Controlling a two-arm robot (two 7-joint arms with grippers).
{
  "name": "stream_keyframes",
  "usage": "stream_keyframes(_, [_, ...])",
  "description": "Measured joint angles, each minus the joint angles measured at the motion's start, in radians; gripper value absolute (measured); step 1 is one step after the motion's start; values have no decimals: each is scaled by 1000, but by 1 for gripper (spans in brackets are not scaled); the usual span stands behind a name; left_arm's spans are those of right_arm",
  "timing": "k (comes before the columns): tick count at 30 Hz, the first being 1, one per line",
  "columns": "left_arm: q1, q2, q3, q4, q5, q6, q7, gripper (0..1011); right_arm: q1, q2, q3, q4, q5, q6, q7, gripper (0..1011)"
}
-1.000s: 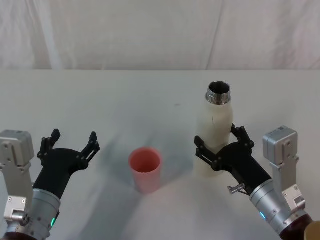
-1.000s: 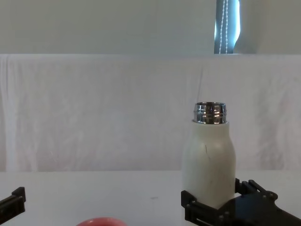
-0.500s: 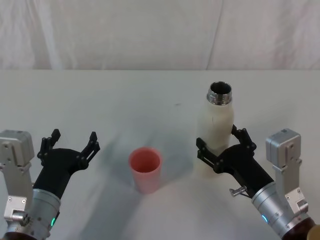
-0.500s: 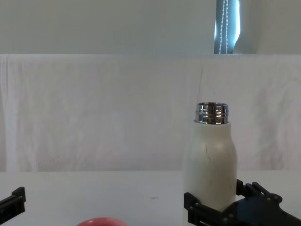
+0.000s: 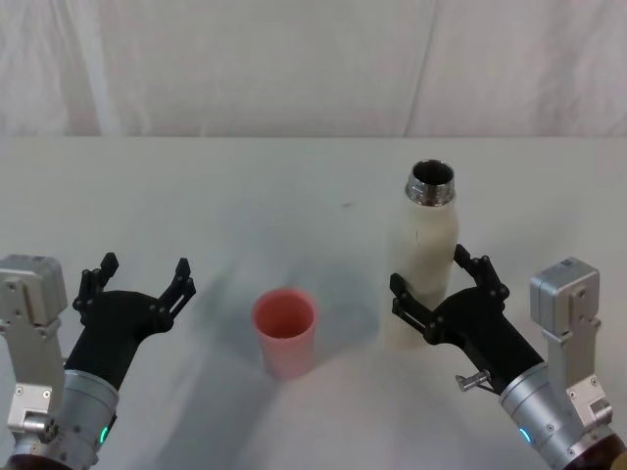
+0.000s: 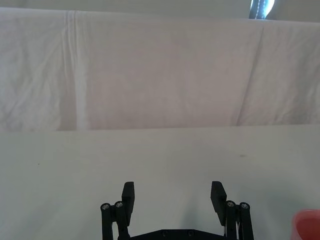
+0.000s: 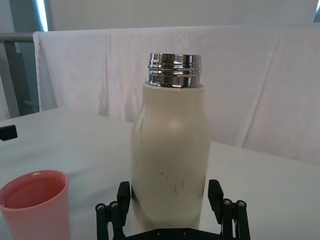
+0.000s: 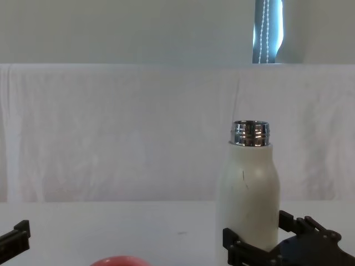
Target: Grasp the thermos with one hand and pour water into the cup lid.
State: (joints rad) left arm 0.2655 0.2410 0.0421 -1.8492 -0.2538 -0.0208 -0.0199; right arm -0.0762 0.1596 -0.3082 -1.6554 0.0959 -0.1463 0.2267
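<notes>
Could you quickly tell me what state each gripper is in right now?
Left gripper: open, holding nothing.
Right gripper: open, fingers either side of the thermos, not clamped.

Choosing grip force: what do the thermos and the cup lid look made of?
The thermos: probably metal under a matte cream coating, judging by its shiny chrome threaded neck and small dark scuffs. The cup lid: likely plastic, smooth pink, thin-walled.
</notes>
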Motion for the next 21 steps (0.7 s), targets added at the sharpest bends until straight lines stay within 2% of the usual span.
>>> stream_keyframes(21, [0,0,0,0,0,0,0,1001,-65,30,23,-63,-20,-7,-11,1001])
